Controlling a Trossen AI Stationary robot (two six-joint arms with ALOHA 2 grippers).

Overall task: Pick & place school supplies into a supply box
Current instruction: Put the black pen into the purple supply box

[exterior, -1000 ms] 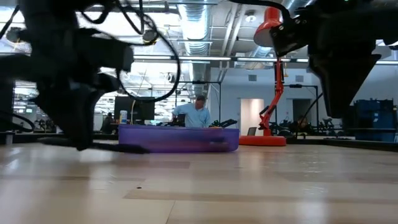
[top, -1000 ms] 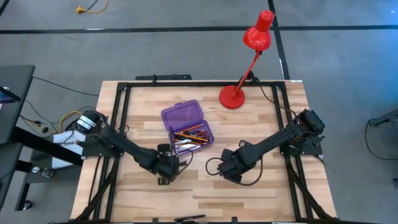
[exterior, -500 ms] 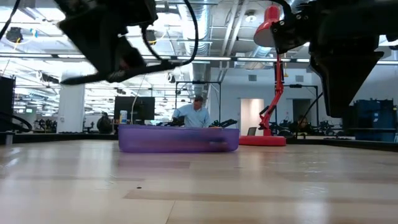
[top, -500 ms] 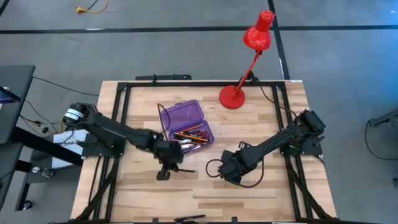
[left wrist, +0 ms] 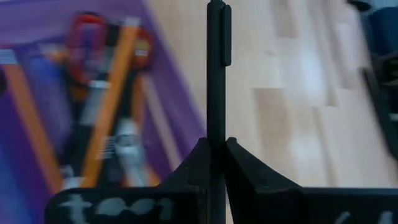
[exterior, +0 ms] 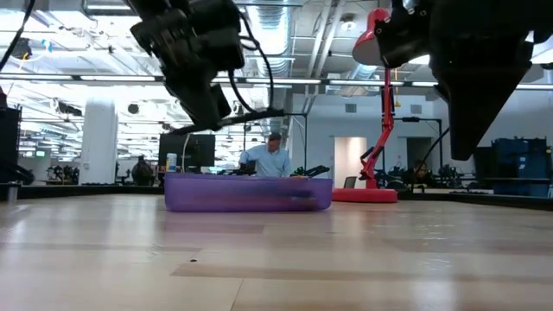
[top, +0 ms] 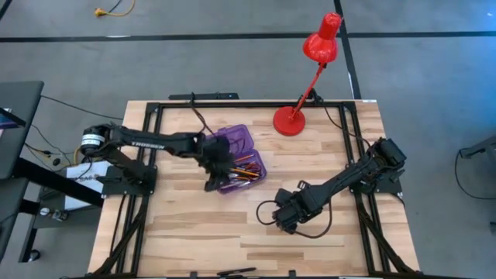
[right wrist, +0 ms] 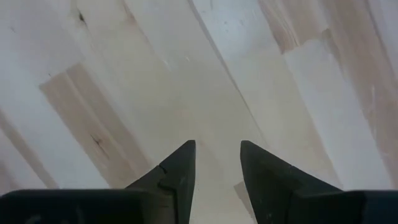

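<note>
I read "TROSSEN" in white on my left arm (top: 151, 143). A red desk lamp (top: 291, 120) stands at the table's (top: 194, 232) far edge, clear of both arms. The purple supply box (top: 249, 141) lies open, holding orange pencils (left wrist: 111, 109), dark pens and red-handled scissors (left wrist: 87, 37). My left tool (top: 213, 180) hangs over the box, clamped on a slim black pen (left wrist: 216, 81). My right tool (right wrist: 214, 163) hovers parted over bare wood, holding nothing.
</note>
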